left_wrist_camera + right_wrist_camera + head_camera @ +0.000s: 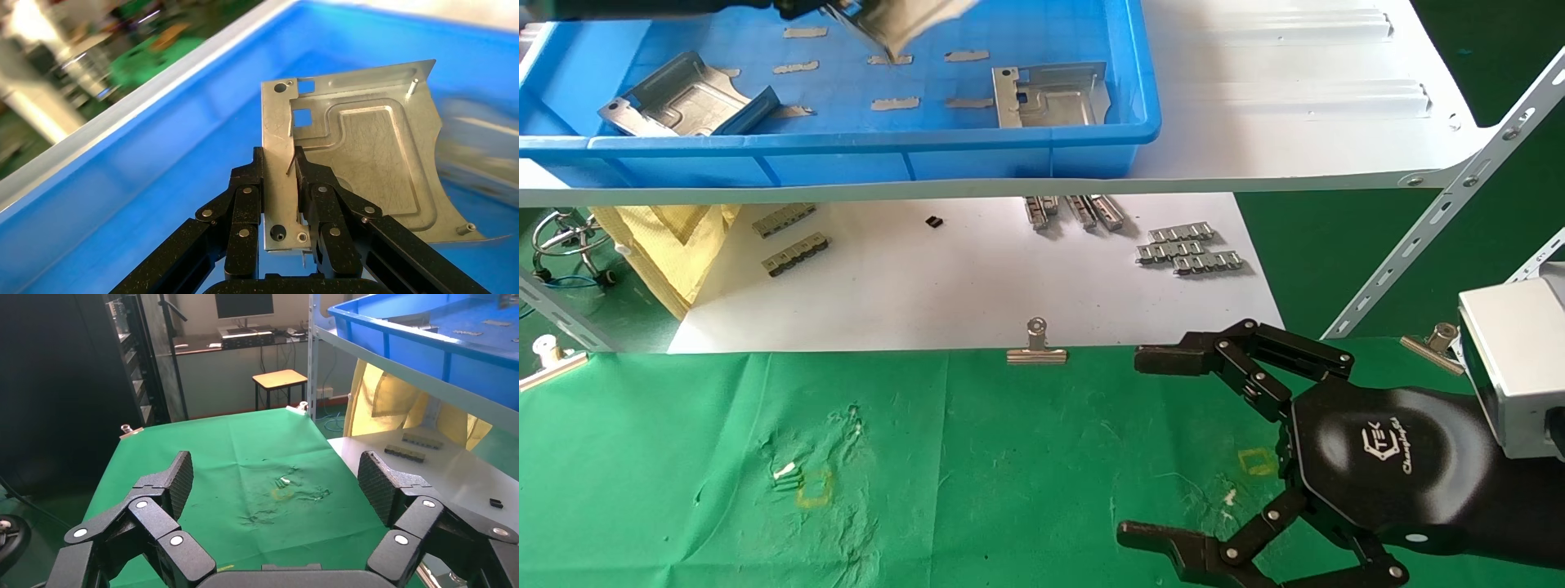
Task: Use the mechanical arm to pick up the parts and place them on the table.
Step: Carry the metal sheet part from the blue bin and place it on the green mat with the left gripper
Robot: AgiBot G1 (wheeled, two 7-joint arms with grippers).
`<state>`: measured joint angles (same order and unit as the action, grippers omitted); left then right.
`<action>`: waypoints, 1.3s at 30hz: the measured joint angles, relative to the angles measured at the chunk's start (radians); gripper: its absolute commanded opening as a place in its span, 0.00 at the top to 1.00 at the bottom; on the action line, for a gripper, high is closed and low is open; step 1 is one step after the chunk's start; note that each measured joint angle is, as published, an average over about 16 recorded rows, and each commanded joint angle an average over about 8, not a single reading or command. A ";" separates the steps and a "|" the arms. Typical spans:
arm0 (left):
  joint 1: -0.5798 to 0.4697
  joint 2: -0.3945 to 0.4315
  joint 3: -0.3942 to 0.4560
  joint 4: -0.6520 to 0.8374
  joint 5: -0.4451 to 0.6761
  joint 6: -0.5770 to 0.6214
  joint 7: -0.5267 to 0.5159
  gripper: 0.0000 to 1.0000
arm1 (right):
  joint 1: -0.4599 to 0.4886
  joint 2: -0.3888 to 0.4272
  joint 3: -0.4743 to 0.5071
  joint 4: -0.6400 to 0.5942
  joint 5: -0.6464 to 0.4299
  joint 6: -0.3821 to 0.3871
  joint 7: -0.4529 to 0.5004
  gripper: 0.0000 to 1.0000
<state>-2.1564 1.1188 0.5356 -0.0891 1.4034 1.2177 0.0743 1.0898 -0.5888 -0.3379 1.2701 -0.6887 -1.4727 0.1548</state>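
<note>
With the left pincer (280, 177) pinching one metal part (361, 159) by its edge above the blue bin (1042, 147), keep that grip firm, clear the rim, then lower onto the green worktop (977, 457), where the right pincer (1164, 445) hovers spread.

Bright, even overhead light fills the scene we see; the white shelf (1295, 90) is washed nearly featureless by glare. The blue bin (862, 147) throws a soft shadow band across the white board (960, 286) beneath it. Highlights gleam on the right gripper (1148, 445) and its glossy palm. In the left wrist view, the held part (361, 165) is sharp while the background streaks with motion blur. The green table (257, 459) looks crisp.
</note>
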 measured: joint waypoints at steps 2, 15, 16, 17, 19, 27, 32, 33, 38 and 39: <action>0.005 -0.019 -0.010 -0.011 -0.018 0.079 0.038 1.00 | 0.000 0.000 0.000 0.000 0.000 0.000 0.000 0.00; 0.154 -0.185 0.014 -0.288 -0.216 0.387 0.270 1.00 | 0.000 0.000 0.000 0.000 0.000 0.000 0.000 0.00; 0.174 -0.205 0.028 -0.328 -0.241 0.390 0.281 1.00 | 0.000 0.000 0.000 0.000 0.000 0.000 0.000 0.00; 0.193 -0.226 0.043 -0.369 -0.265 0.392 0.291 1.00 | 0.000 0.000 0.000 0.000 0.000 0.000 0.000 0.00; 0.231 -0.270 0.078 -0.450 -0.313 0.392 0.310 1.00 | 0.000 0.000 0.000 0.000 0.000 0.000 0.000 0.00; 0.353 -0.424 0.258 -0.653 -0.417 0.379 0.384 1.00 | 0.000 0.000 0.000 0.000 0.000 0.000 0.000 0.00; 0.391 -0.449 0.361 -0.619 -0.377 0.365 0.459 1.00 | 0.000 0.000 -0.001 0.000 0.000 0.000 0.000 0.00; 0.397 -0.447 0.378 -0.603 -0.363 0.363 0.477 1.00 | 0.000 0.000 -0.001 0.000 0.000 0.000 0.000 0.00; 0.425 -0.413 0.445 -0.499 -0.303 0.355 0.569 1.00 | 0.000 0.000 -0.001 0.000 0.000 0.000 0.000 0.00; 0.429 -0.403 0.454 -0.476 -0.295 0.354 0.587 1.00 | 0.000 0.000 -0.001 0.000 0.000 0.000 0.000 0.00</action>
<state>-1.7273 0.7156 0.9899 -0.5648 1.1079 1.5720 0.6609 1.0900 -0.5885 -0.3386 1.2701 -0.6882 -1.4724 0.1545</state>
